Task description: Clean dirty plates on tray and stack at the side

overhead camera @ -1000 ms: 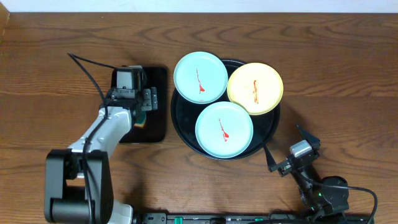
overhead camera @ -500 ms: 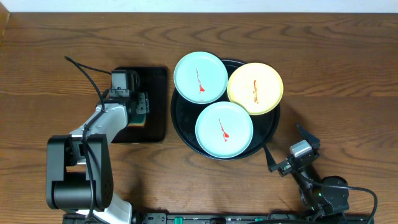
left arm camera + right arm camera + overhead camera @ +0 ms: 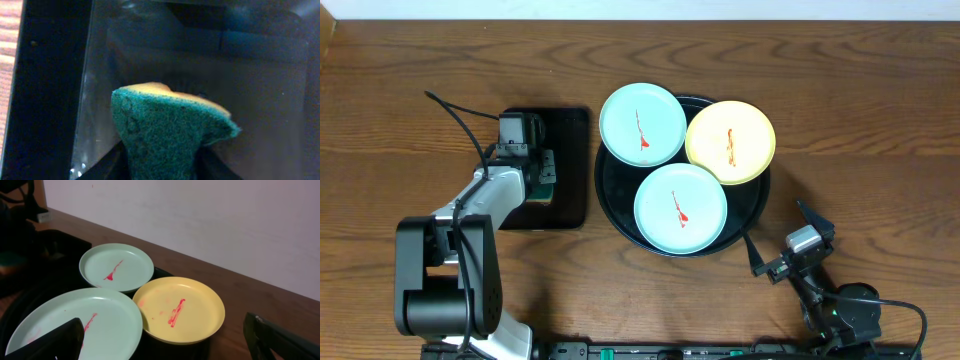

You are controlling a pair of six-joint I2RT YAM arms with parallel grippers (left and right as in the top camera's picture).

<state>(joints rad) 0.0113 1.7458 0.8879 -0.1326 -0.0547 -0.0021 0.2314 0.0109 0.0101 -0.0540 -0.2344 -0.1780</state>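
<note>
Three dirty plates lie on the round black tray (image 3: 754,203): a light blue plate (image 3: 642,125) at the back left, a pale yellow plate (image 3: 730,141) at the back right, and another light blue plate (image 3: 680,208) in front. Each carries a red smear. The right wrist view shows the far blue plate (image 3: 116,267), the yellow plate (image 3: 180,309) and the near blue plate (image 3: 75,325). My left gripper (image 3: 546,176) is over the small rectangular tray, shut on a green-and-yellow sponge (image 3: 165,130) that is pinched at its base. My right gripper (image 3: 783,240) stands open off the tray's front right.
The small rectangular black tray (image 3: 570,200) sits left of the round tray, almost touching it, with a glossy floor (image 3: 260,100). A black cable (image 3: 460,110) loops behind the left arm. Bare wooden table surrounds both trays.
My left gripper has lowered over the rectangular tray and closed its jaws on the sponge. The right arm and the plates have not moved.
</note>
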